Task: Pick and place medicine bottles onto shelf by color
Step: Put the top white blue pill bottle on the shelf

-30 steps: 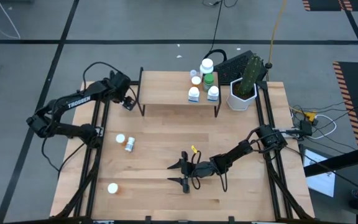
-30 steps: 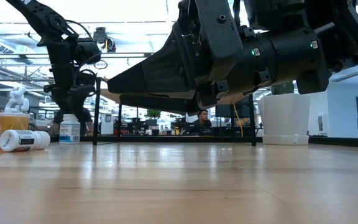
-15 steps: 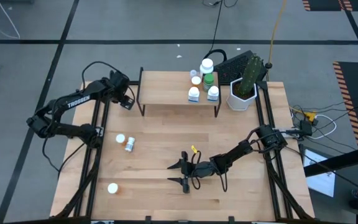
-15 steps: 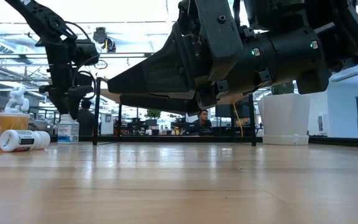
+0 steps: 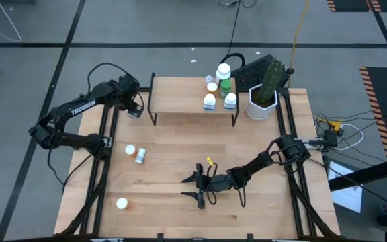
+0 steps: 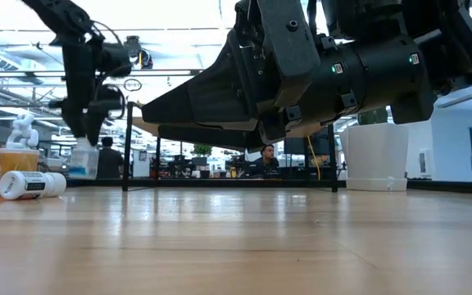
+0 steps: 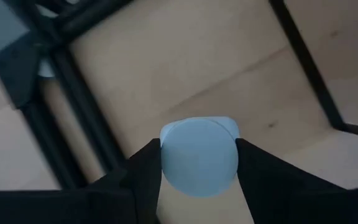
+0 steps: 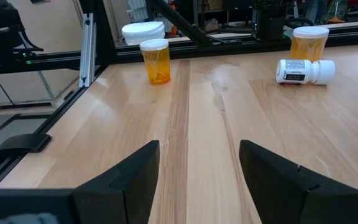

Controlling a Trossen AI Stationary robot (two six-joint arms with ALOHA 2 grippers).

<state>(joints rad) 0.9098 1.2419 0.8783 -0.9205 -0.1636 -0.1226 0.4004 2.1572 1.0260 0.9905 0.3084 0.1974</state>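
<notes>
My left gripper [image 5: 134, 108] hangs at the table's far left, just left of the shelf [image 5: 180, 101], shut on a white medicine bottle [image 6: 83, 161]. In the left wrist view the bottle's white cap [image 7: 199, 155] shows between the fingers. Several white, green and orange bottles [image 5: 220, 91] stand on the right end of the shelf's top board. My right gripper [image 5: 195, 187] lies low over the table's middle, open, nothing between its fingers [image 8: 199, 168]. An upright bottle [image 5: 130, 150] and a lying one [image 5: 140, 156] rest on the table at the left. My left gripper pinches the white bottle between its two fingers, one on each side of the cap's rim [image 7: 164, 155]. The fingers [image 7: 140, 180] come from above, pointing steeply down. The bottle hangs about upright below them, its base [image 6: 82, 174] clear of the table.
An orange bottle [image 5: 121, 203] stands near the table's near left corner. A white planter with a cactus [image 5: 263, 101] stands at the far right beside the shelf. Black frame rails [image 5: 106, 154] run along the table's left and right edges.
My left gripper has risen with the white bottle, which stood on the table beside the shelf's left legs and now hangs clear of it. My right arm has kept still.
</notes>
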